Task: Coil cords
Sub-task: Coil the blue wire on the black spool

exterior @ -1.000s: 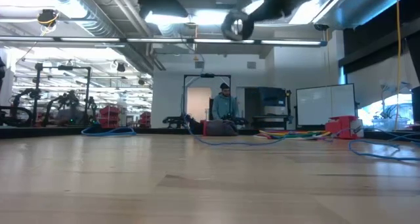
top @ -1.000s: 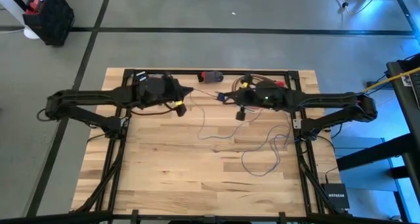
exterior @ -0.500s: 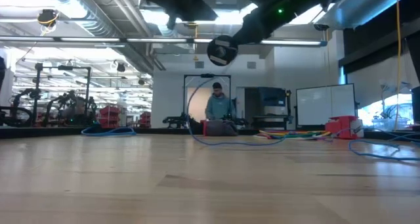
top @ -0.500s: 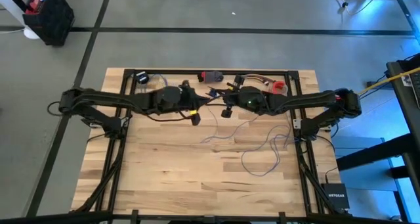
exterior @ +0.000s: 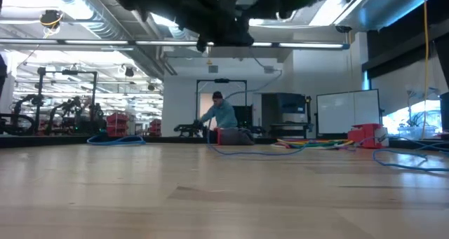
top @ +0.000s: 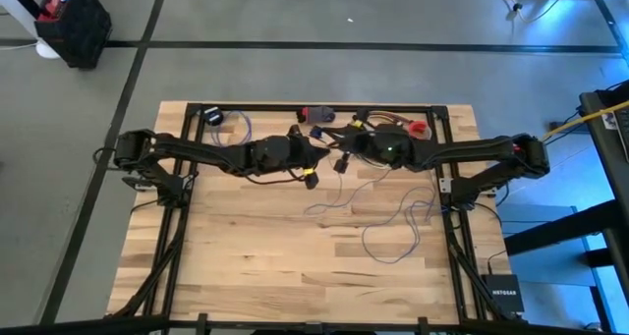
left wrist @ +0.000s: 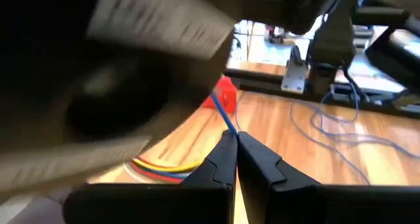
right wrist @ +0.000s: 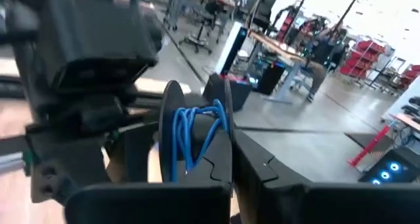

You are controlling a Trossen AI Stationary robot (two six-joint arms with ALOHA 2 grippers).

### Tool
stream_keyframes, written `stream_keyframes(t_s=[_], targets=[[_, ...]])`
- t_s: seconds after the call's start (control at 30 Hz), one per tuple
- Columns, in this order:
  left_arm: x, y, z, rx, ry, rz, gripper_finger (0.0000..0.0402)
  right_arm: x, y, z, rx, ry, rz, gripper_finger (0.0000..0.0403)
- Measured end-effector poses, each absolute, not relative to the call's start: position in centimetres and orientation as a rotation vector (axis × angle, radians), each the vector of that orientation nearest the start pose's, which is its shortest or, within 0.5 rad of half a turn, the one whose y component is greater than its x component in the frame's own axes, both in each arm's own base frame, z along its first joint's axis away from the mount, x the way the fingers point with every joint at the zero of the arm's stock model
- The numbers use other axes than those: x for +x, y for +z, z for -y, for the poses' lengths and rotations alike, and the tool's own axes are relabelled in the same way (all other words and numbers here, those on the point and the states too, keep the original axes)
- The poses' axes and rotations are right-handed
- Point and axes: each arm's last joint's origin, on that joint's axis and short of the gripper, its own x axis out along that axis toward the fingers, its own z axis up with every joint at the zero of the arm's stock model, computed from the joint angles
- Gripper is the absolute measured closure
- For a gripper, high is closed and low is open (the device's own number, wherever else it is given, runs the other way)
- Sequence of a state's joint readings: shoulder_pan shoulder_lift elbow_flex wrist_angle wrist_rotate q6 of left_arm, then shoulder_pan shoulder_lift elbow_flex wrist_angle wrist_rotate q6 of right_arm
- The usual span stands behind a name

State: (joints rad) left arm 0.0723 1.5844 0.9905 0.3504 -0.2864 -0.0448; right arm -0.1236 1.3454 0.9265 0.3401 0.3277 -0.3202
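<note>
Both arms meet above the far middle of the surface (top: 246,247). The right tool (right wrist: 230,155) is clenched on the wire (top: 393,227), which sits wound in a few blue turns around a small round spool (right wrist: 193,135) just beside its fingers. The left tool (left wrist: 236,148) is clenched too, nipping a strand of the same wire right at its tips. From there the wire drops and trails in loose squiggles over the right half of the surface.

To add the next turn cleanly, the left tool should probably feed its strand around the bundle with light, steady tension, laying it beside the turns already there, not across them. The right tool should hold the bundle firm so nothing springs loose. The slack below should be drawn up slowly, so its loops do not knot or snag on the other cables (top: 383,119) at the far edge.

No container shows on the surface.
</note>
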Motion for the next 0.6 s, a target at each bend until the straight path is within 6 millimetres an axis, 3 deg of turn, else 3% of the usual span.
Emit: stream_keyframes(t_s=[0.23, 0.33, 0.47, 0.6], targets=[[35.3, 25.8, -3.3, 0.002, 0.347, -0.221, 0.0400, 28.1, 34.6, 4.3, -0.304, -0.425, -0.004, 0.0401], [35.3, 24.6, -3.2, 0.009, 0.336, -0.288, 0.0400, 27.1, 37.4, 4.2, -0.293, -0.445, 0.120, 0.0401], [35.5, 25.0, -3.2, 0.004, 0.336, -0.257, 0.0400, 26.7, 38.5, 4.1, -0.313, -0.434, 0.122, 0.0401], [35.6, 24.0, -3.2, 0.012, 0.339, -0.307, 0.0400, 26.0, 40.0, 4.0, -0.320, -0.425, 0.137, 0.0401]])
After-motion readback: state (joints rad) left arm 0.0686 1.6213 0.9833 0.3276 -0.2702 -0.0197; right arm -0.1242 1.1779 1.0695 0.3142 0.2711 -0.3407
